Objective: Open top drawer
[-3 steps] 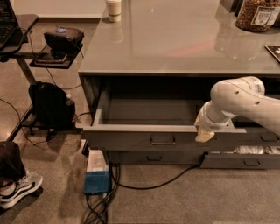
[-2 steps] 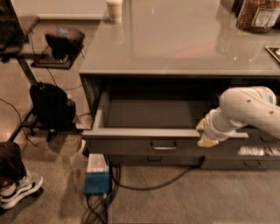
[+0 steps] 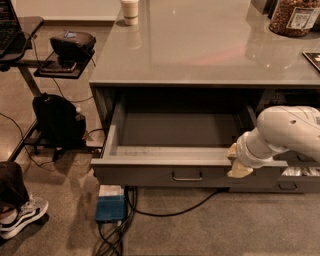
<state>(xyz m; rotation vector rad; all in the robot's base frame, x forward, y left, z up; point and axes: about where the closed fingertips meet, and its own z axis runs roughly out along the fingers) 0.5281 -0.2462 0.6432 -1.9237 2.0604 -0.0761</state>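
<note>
Containers first. You will find the wide, deep grey metal top drawer (image 3: 150, 169) directly under the smooth grey countertop (image 3: 200, 50), standing well out from the cabinet. What you can see inside it is its grey floor and side walls, with a paler strip of floor just behind the front panel. On the countertop's far right corner stands a clear glass jar (image 3: 295, 17) filled with brown pieces. A pale paper cup (image 3: 130, 10) stands at the far left edge.

The drawer front is level, and its small rectangular pull handle (image 3: 187, 176) sits at the centre.

The white robot arm (image 3: 287, 135) reaches in from the right. Its cream-tipped gripper (image 3: 238, 162) is at the right end of the drawer front's top edge. The gripper is pulling the drawer out by that edge.
</note>
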